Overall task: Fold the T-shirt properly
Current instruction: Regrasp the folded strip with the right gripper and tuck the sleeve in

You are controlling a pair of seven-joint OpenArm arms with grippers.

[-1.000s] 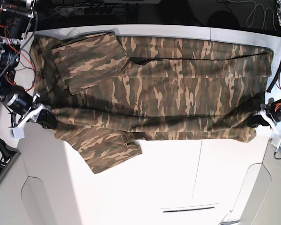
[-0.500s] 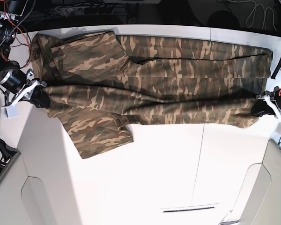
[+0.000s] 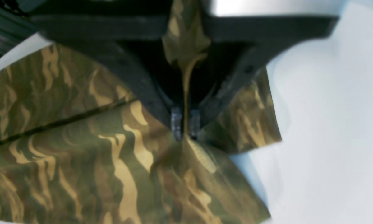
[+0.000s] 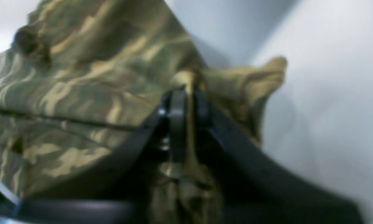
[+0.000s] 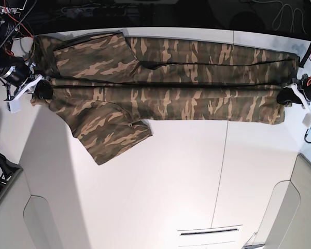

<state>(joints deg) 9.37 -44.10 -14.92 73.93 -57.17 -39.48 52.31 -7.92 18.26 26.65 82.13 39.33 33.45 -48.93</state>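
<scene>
Operator: What changed since the earlier frame?

Arm: I carried the near edge of the T-shirt (image 5: 166, 93) farther across the bench (image 5: 186, 176).

Operator: Grip state?

Arm: My left gripper (image 3: 185, 127) and right gripper (image 4: 188, 102) each pinch one end of that edge, so the cloth spans taut between them, keeping the fold line straight.

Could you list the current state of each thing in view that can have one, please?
T-shirt: folded lengthwise on the white table, stretched between the two arms, one sleeve lying out toward the near side.
Left tool: shut on the T-shirt, cloth pinched between its fingers.
Right tool: shut on the T-shirt, a bunched edge held between its fingers.
</scene>
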